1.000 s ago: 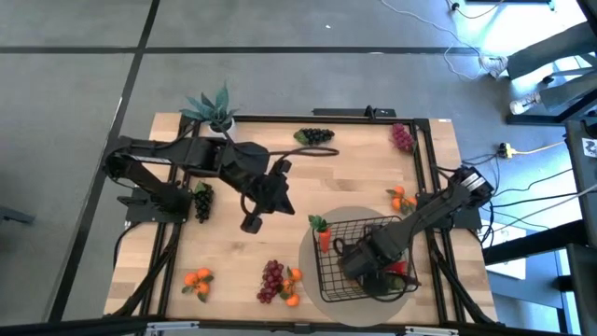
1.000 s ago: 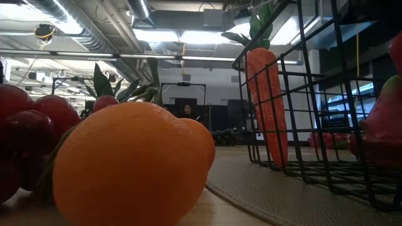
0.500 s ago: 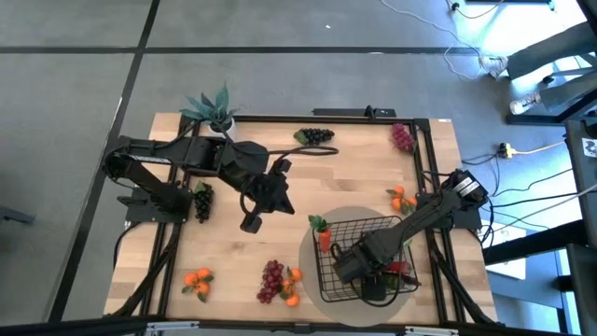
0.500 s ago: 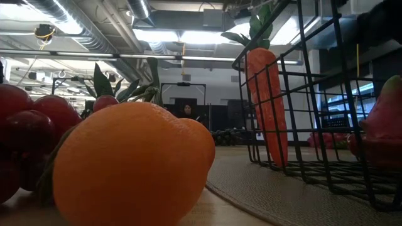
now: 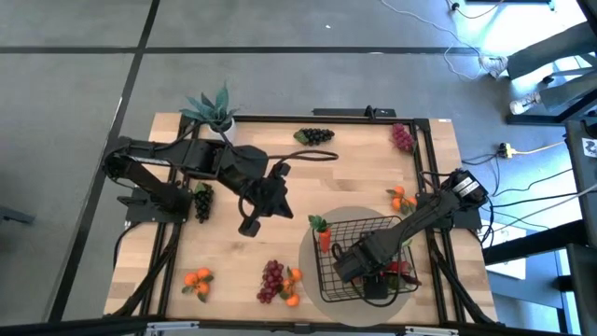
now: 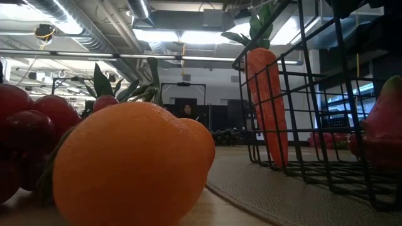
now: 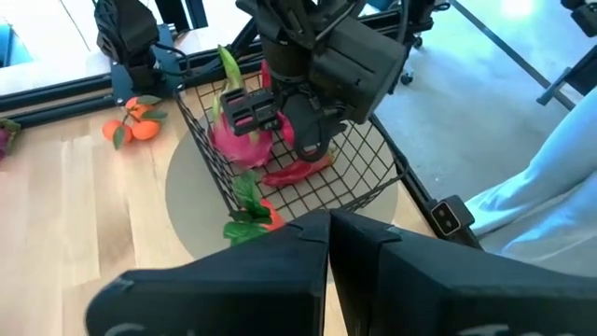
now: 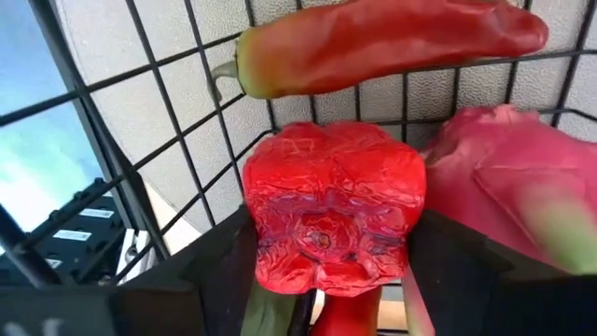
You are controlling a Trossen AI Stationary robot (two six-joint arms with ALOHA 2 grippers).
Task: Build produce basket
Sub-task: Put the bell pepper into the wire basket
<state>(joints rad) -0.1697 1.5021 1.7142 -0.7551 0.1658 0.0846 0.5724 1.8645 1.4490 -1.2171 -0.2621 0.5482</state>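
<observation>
**Red pepper between the right gripper's parted fingers, inside the basket**

The right gripper [image 5: 373,280] reaches into the black wire-grid basket [image 5: 328,276] on the round grey mat [image 5: 312,280], fingers parted around a crumpled red bell pepper [image 8: 331,210], beside a pink dragon fruit [image 7: 241,140]. Farther back, the left gripper [image 5: 250,225] hovers mid-table, clenched and empty.

Left wrist view: the right arm reaches into the basket.

The left gripper [image 7: 328,245] has its two dark fingers pressed together. Beyond it the black wire basket [image 7: 378,168] stands on a round grey mat [image 7: 187,201]. Inside lie a pink dragon fruit [image 7: 238,140], a long red pepper [image 7: 294,174] and a carrot [image 7: 256,217]. The right gripper [image 7: 280,117] is down among them. Small oranges [image 7: 135,124] lie apart on the wooden table [image 7: 75,215].
</observation>
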